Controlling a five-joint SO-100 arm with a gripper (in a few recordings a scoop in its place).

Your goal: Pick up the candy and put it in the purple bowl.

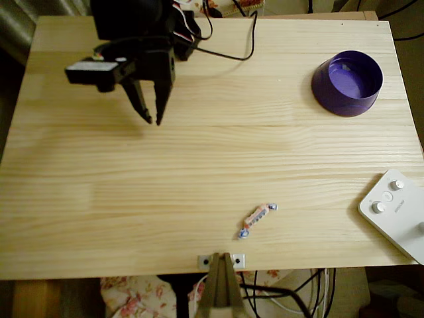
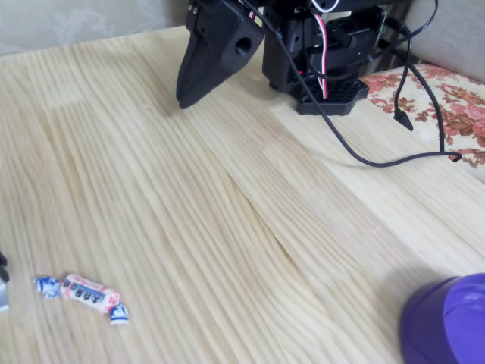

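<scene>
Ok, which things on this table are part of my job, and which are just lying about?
Part of the job:
- candy, lying on the bare wood near the front edge in the overhead view
- purple bowl, empty
- gripper, jaws slightly apart, holding nothing

Lying about:
- white box with knobs
- black cable

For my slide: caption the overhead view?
Robot hand hovers far from the candy and empty purple bowl on a wooden table.
</scene>
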